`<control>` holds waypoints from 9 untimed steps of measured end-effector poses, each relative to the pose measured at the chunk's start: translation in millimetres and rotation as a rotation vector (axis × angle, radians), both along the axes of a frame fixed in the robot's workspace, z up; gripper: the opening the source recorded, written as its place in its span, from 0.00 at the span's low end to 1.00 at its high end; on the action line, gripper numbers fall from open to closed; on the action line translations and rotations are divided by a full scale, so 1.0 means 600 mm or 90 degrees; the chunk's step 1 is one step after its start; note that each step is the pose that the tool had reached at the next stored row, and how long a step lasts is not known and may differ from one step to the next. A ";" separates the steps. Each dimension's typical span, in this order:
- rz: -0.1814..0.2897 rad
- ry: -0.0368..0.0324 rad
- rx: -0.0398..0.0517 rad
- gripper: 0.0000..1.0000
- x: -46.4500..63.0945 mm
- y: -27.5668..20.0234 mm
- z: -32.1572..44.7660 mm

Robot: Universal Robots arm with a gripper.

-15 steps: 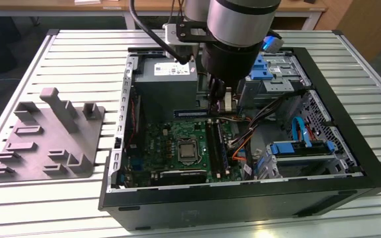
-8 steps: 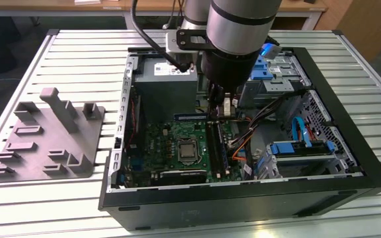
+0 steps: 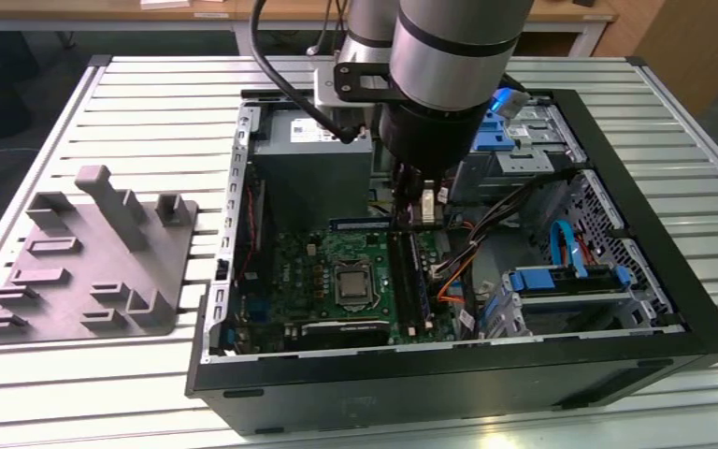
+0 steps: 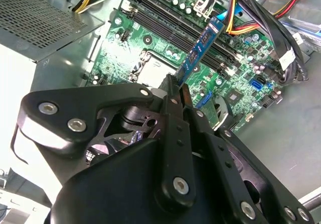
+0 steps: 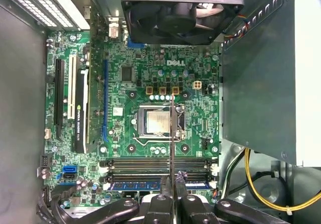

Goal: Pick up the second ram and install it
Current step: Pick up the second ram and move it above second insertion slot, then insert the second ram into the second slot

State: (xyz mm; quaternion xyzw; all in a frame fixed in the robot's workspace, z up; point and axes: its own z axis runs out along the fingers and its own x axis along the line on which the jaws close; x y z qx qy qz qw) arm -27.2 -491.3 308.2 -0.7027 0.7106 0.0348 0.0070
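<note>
My gripper (image 3: 411, 217) hangs inside the open computer case (image 3: 658, 281), shut on the second ram (image 3: 362, 224), a thin stick with a blue face. In both wrist views the second ram (image 5: 172, 143) (image 4: 200, 48) reaches out from the closed fingertips over the green motherboard (image 5: 125, 73). It lies crosswise to the black memory slots (image 5: 150, 164) and passes over the edge of the processor socket (image 5: 153, 121). It is above the board and touches no slot. Another blue module (image 5: 135, 185) sits in the slot nearest the gripper (image 5: 173, 189) (image 4: 176, 91).
The grey power supply (image 3: 309, 159) stands close beside the gripper. A black fan (image 5: 180, 8) sits at the far end of the board. Cable bundles (image 4: 241, 13) and blue drive cages (image 3: 559, 281) crowd the other side. A grey fixture tray (image 3: 85, 271) lies outside the case.
</note>
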 end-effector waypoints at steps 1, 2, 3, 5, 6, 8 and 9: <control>0.000 0.0000 0.0000 0.14 0.000 0.0000 0.000; 0.000 0.0000 0.0000 0.14 0.000 0.0000 0.000; 0.000 0.0000 0.0000 0.14 0.000 0.0000 0.000; 0.000 0.0000 0.0000 0.14 0.000 0.0000 0.000; 0.000 0.0000 0.0000 0.14 0.000 0.0000 0.000; 0.000 0.0000 0.0000 0.14 0.000 0.0000 0.000; 0.000 0.0000 0.0000 0.14 0.000 0.0000 0.000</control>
